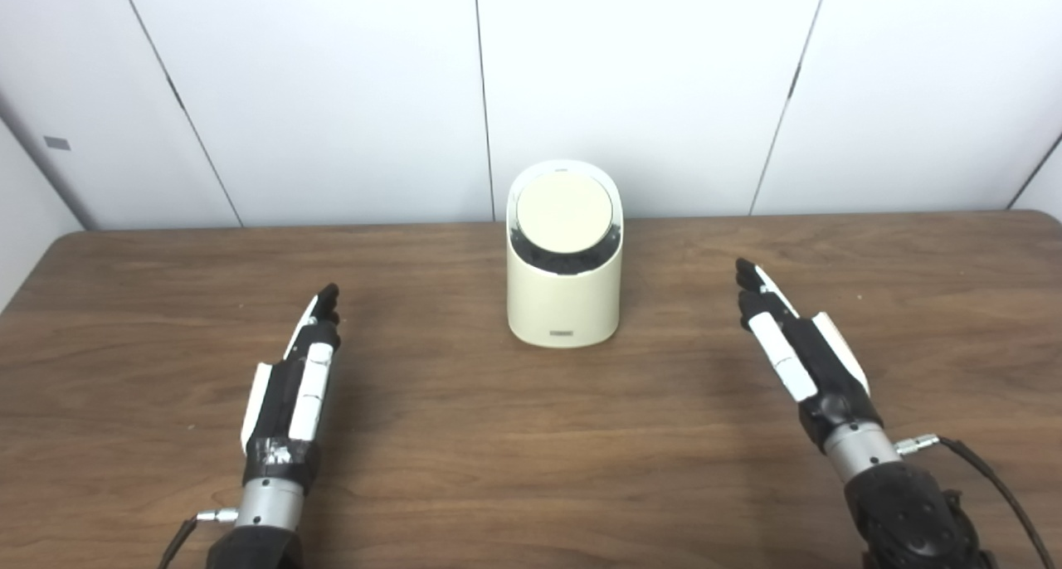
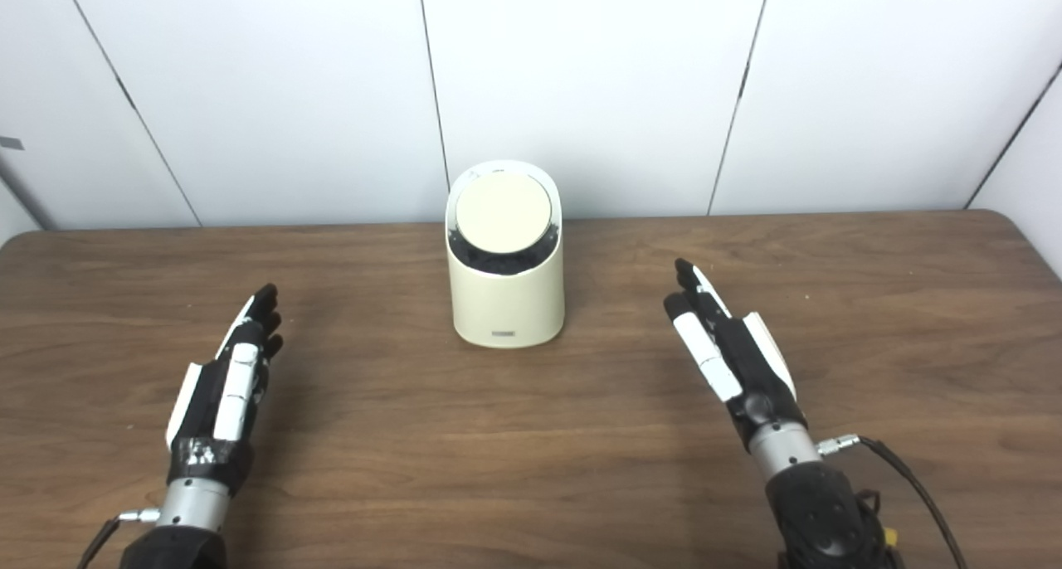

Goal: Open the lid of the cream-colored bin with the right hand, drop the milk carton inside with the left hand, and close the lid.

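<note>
Centrally, toward the far edge, stands the cream-colored bin (image 1: 564, 303), its round lid (image 1: 564, 211) shut; likely light, rigid plastic, best pressed at the lid's rim; left hand (image 1: 297, 386) and right hand (image 1: 796, 349) flank it, fingers straight, together, empty; no milk carton shows.

We count one cream-colored bin (image 1: 564, 258) with one round lid (image 1: 564, 211), one wooden table (image 1: 465, 436), and two hands: left hand (image 1: 294, 386), right hand (image 1: 801, 349).

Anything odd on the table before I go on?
Yes: no milk carton shows in either view. Only the bin stands upright at mid-table, lid seated, with left hand and right hand empty.
</note>
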`<action>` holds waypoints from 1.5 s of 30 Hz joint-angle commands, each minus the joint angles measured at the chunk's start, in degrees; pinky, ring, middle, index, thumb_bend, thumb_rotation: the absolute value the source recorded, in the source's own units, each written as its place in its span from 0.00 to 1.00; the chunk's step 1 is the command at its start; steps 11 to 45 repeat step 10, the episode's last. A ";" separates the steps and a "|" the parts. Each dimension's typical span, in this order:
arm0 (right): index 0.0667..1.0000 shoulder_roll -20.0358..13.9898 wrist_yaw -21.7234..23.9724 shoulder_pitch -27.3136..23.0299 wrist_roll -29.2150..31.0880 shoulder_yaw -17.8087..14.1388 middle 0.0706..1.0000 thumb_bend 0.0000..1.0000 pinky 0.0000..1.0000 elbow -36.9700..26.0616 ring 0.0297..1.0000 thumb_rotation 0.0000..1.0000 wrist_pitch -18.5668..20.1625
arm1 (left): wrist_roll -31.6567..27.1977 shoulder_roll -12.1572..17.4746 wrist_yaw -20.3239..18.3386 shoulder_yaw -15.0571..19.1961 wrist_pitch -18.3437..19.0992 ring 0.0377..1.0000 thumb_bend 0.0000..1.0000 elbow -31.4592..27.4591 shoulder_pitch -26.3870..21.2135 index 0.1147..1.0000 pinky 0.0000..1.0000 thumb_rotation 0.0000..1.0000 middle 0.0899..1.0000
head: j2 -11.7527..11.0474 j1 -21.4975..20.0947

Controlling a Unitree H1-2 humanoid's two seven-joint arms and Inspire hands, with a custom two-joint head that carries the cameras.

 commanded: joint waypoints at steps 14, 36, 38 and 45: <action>0.96 1.85 -5.50 5.22 5.08 -1.00 0.97 0.52 0.97 -1.35 0.97 1.00 -7.50 | -1.03 1.40 -1.07 0.84 0.17 1.00 0.52 -5.13 5.00 1.00 1.00 0.85 1.00 | 1.30 -0.38; 0.96 1.85 -5.50 5.22 5.08 -1.00 0.97 0.52 0.97 -1.35 0.97 1.00 -7.50 | -1.03 1.40 -1.07 0.84 0.17 1.00 0.52 -5.13 5.00 1.00 1.00 0.85 1.00 | 1.30 -0.38; 0.96 1.85 -5.50 5.22 5.08 -1.00 0.97 0.52 0.97 -1.35 0.97 1.00 -7.50 | -1.03 1.40 -1.07 0.84 0.17 1.00 0.52 -5.13 5.00 1.00 1.00 0.85 1.00 | 1.30 -0.38; 0.96 1.85 -5.50 5.22 5.08 -1.00 0.97 0.52 0.97 -1.35 0.97 1.00 -7.50 | -1.03 1.40 -1.07 0.84 0.17 1.00 0.52 -5.13 5.00 1.00 1.00 0.85 1.00 | 1.30 -0.38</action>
